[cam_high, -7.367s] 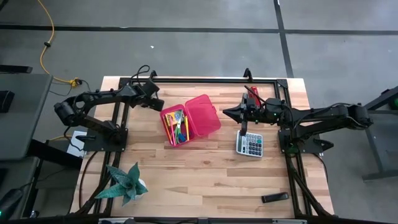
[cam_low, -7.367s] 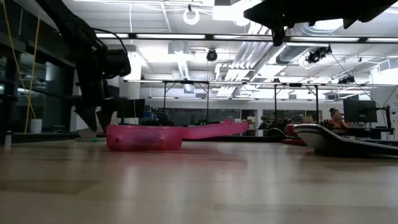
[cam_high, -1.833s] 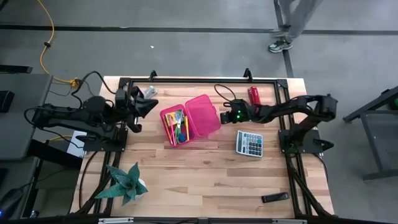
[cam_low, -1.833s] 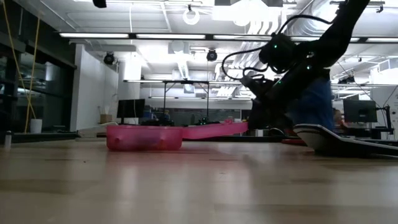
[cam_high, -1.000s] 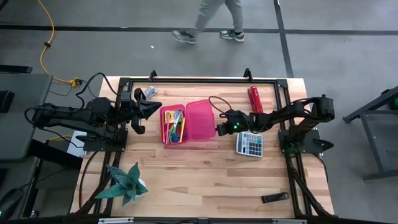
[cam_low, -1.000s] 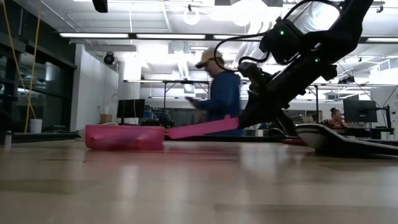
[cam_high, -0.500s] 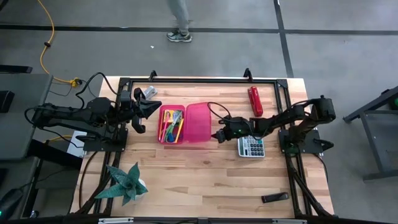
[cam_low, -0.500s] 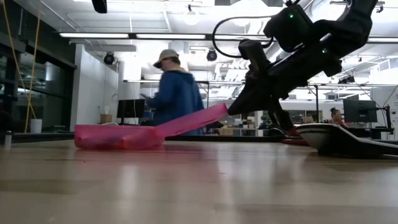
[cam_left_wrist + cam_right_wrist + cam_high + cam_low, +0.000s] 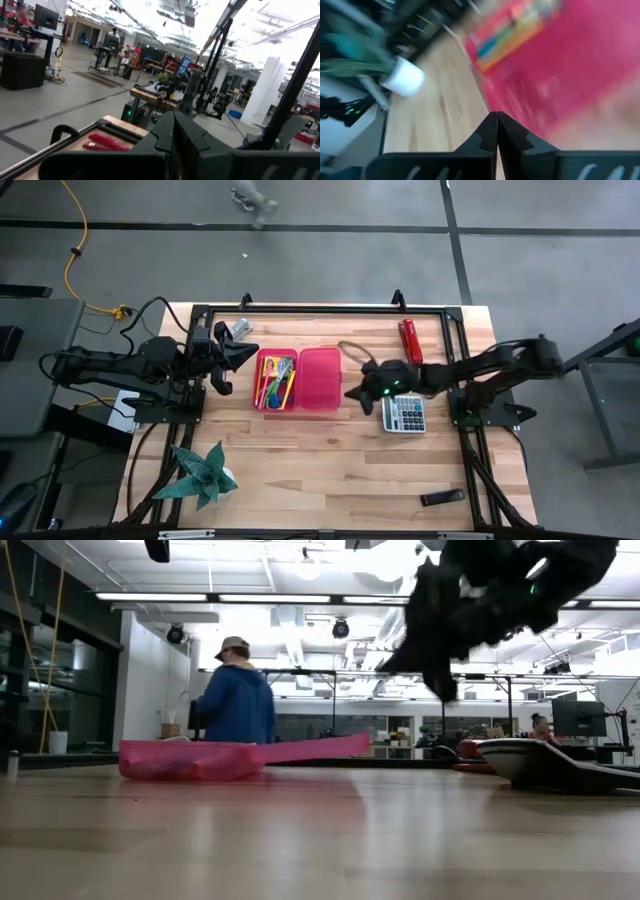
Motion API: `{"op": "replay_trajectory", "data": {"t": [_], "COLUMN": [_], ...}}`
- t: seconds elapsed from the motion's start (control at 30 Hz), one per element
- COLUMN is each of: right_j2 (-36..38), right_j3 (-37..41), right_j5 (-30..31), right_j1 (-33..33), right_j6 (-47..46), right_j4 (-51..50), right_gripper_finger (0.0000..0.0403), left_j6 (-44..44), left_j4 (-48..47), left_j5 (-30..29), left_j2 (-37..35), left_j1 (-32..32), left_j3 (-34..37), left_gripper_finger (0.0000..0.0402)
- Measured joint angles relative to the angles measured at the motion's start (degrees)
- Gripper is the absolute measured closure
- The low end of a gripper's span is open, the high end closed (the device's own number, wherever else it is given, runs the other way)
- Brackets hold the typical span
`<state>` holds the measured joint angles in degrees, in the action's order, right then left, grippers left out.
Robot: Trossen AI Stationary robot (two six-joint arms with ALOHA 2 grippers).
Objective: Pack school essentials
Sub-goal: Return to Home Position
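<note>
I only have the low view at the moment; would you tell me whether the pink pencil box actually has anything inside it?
Observer: Yes. From above, the pink pencil box lies open, and its left half holds colourful stationery.
Operator: Thank you. Where is the right gripper sideways?
Observer: The right gripper is just right of the box's right half, between it and the grey calculator.
Operator: And the left gripper?
Observer: The left gripper hangs beside the box's left side.
</note>
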<state>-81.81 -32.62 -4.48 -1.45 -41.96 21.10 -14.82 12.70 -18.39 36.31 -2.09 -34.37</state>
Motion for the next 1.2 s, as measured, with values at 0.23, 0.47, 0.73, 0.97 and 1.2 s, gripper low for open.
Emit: {"op": "replay_trajectory", "data": {"t": [0.23, 0.47, 0.73, 0.97, 1.2], "right_j2": [15.55, 24.87, 27.81, 27.81, 27.79], "right_j3": [-0.02, -0.04, -0.04, -0.04, -0.04], "right_j5": [0.13, 2.98, 1.20, 1.06, 1.00], "right_j1": [-0.41, -0.44, -0.41, -0.41, -0.41], "right_j6": [23.64, 30.12, 35.63, 35.76, 32.33], "right_j4": [8.87, 12.91, 13.40, 12.48, 12.04], "right_gripper_finger": [0.0403, 0.0403, 0.0403, 0.0403, 0.0403], "left_j6": [0.04, 0.45, 0.47, 0.08, -1.61], "left_j4": [-2.18, -2.28, -5.05, -7.44, -9.36], "left_j5": [0.20, 0.22, 1.13, 3.74, 5.89], "left_j2": [-1.13, -1.09, -1.09, -1.20, -8.06], "left_j1": [-0.02, 0.00, -0.02, 0.00, -0.18], "left_j3": [0.00, 0.00, 0.00, 0.02, 8.51], "left_gripper_finger": [0.0401, 0.0401, 0.0401, 0.0401, 0.0401]}}
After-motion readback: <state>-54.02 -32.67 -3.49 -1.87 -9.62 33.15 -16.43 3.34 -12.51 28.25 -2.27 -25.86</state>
